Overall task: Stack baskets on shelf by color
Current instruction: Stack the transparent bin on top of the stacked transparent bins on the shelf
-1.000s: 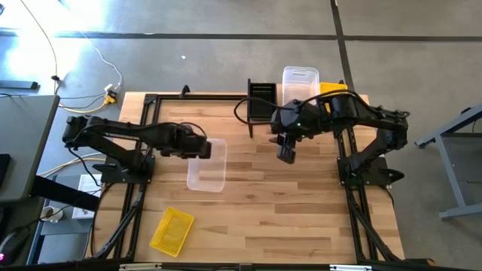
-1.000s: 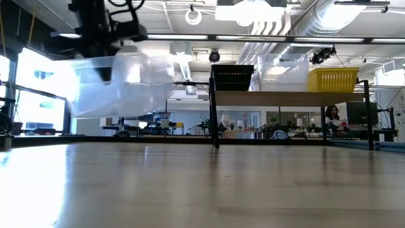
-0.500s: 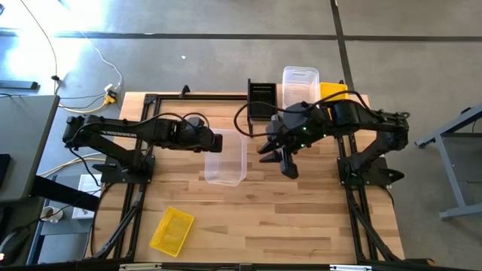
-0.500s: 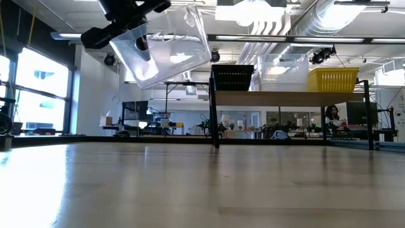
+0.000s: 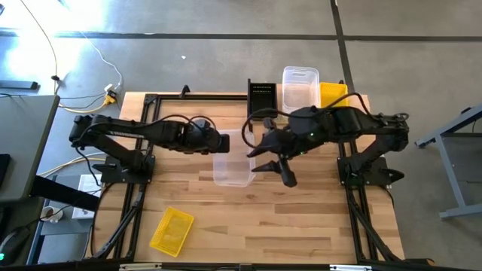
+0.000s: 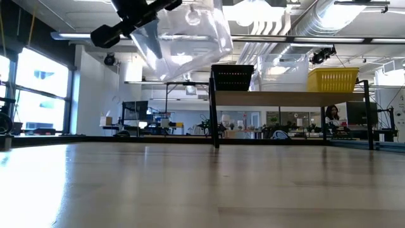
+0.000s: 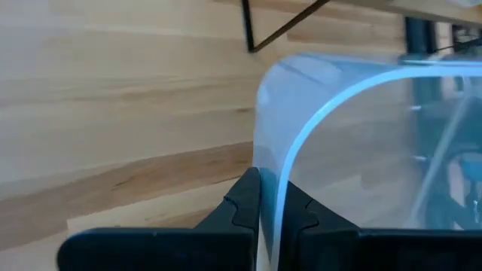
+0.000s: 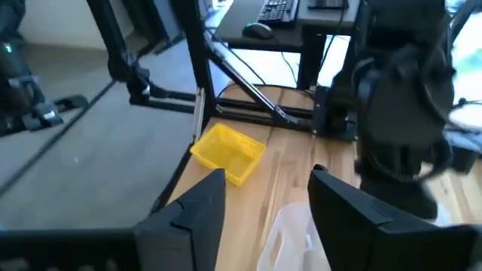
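One clear translucent plastic tub (image 5: 232,167) mid-frame, clenched by left gripper (image 5: 221,142); right gripper (image 5: 269,156) partly open. Handover step; right must close on rim.

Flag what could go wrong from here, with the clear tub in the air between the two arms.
The left gripper pinches only one thin wall of the clear tub, which hangs tilted above the table; it could swing or slip out.

The right gripper stands open right beside the tub, apparently for a handover. A misjudged closing could knock the tub loose or bump the left gripper.

The yellow basket lies near the table's front corner, where a dropped tub could nudge it.
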Controlling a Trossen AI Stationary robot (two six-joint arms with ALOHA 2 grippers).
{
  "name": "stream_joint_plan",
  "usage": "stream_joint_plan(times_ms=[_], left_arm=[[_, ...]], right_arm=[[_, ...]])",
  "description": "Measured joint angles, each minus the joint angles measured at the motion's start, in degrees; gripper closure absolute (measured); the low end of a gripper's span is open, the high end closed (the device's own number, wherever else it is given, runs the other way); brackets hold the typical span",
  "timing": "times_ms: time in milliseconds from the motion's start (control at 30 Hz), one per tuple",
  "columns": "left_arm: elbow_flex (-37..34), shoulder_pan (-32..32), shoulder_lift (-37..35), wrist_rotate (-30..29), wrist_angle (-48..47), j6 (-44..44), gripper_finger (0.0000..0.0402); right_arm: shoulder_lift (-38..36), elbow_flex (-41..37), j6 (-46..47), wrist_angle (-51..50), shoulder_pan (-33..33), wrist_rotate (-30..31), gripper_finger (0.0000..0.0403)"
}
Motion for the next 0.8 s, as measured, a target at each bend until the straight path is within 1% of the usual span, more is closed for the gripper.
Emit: stream_joint_plan(times_ms=[67, 233, 433, 600, 800], left_arm=[[0.00, -0.02, 1.17, 0.08, -0.14, -1.24, 0.0401], [0.02, -0.02, 3.65, 1.98, -1.59, -3.47, 0.0401], [0.02, 0.02, 5.49, 4.33, -2.46, -3.70, 0.0401], [0.02, 0.39, 5.51, 4.62, -3.34, -3.64, 0.0401], [0.02, 0.83, 5.51, 5.22, -3.40, -3.48, 0.0401]], right_arm=[[1.05, 0.02, -2.64, 0.45, 0.23, 0.00, 0.0224], [4.57, 0.00, -8.55, -2.11, 1.29, 0.02, 0.0222], [9.44, 0.00, -15.19, -6.77, 2.71, 0.23, 0.0222], [14.02, 0.00, -16.45, -8.29, 3.31, 3.09, 0.0222], [18.48, 0.00, -15.82, -8.61, 3.57, 4.42, 0.0222]])
